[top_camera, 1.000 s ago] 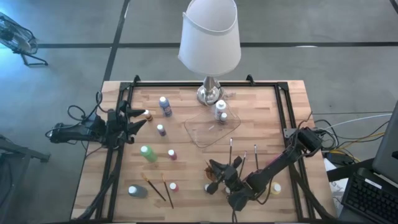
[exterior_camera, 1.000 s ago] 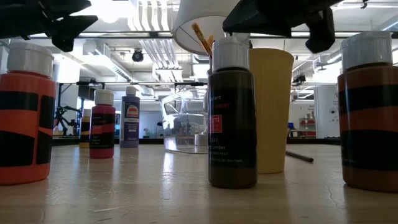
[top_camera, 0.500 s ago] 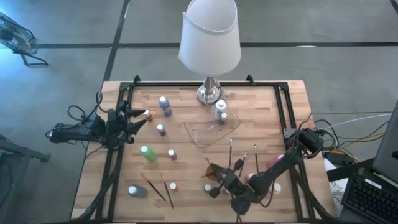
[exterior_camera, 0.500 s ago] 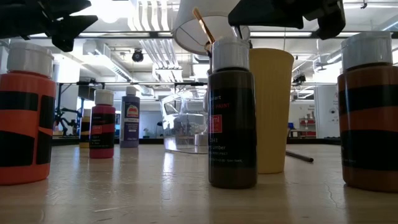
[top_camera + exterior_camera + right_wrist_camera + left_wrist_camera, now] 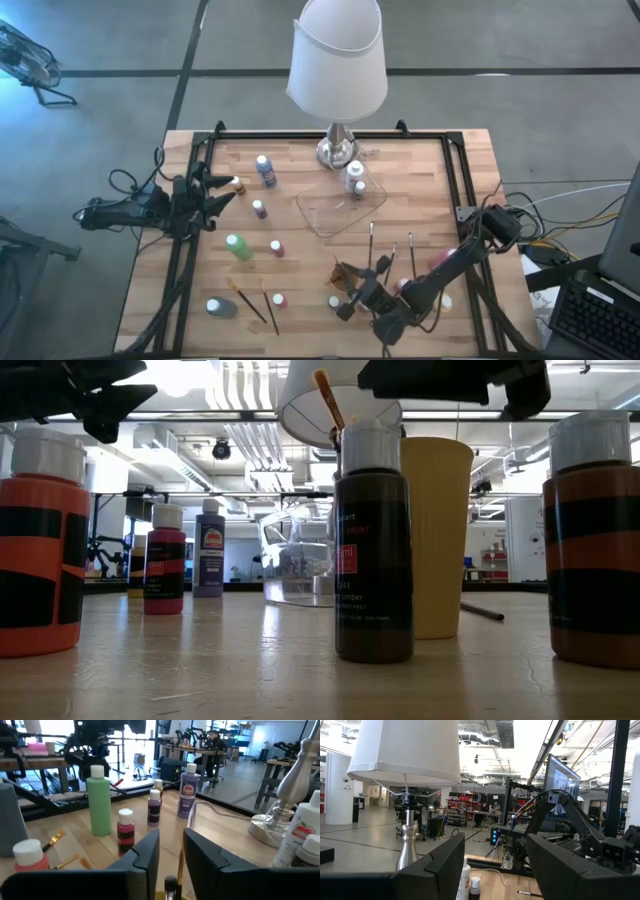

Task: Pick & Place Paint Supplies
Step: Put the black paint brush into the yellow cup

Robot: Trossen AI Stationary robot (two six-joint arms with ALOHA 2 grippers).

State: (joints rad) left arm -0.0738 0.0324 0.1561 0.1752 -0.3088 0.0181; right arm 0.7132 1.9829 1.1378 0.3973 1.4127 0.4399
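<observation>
Right gripper (image 5: 352,296) hangs over the orange cup (image 5: 342,272), fingers slightly parted around a brush (image 5: 328,398). The brush stands in that cup, bristles tilted up. Right arm reaches low from the bench's edge. Left gripper (image 5: 222,190), open, waits well clear of the cup.

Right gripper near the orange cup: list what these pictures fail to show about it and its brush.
- High view: the right gripper covers part of the orange cup; the brush is too small to see clearly there.
- Low view: a brown paint bottle hides the brush below its tip, so its contact with the yellow-looking cup is unseen.
- Right wrist view: the brush handle between the fingers is cut off at the edge; grip unclear.
</observation>
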